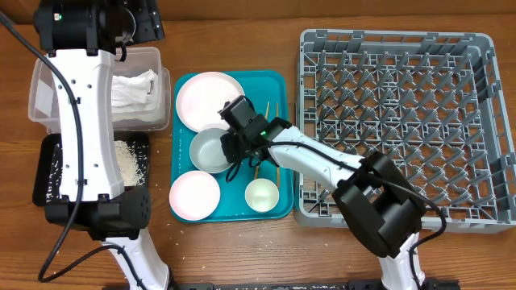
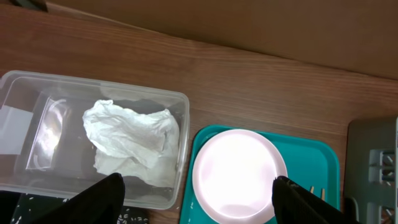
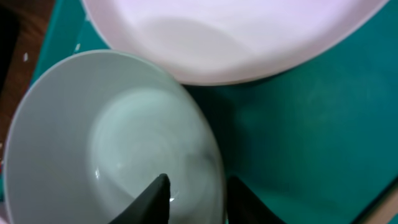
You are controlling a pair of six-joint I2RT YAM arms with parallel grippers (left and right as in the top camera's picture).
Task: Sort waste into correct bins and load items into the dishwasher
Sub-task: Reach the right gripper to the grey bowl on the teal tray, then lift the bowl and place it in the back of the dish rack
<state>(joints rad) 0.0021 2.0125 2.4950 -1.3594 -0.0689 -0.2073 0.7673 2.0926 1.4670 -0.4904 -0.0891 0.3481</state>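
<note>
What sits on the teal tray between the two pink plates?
A white bowl, seen in the overhead view; the right gripper straddles its rim with jaws open.

counter (brown wood, grain running side to side) | left: clear tub at the far edge, black tray just beside it on the near side | middle: teal serving tray | right: grey dish rack, close beside the teal serving tray
</note>
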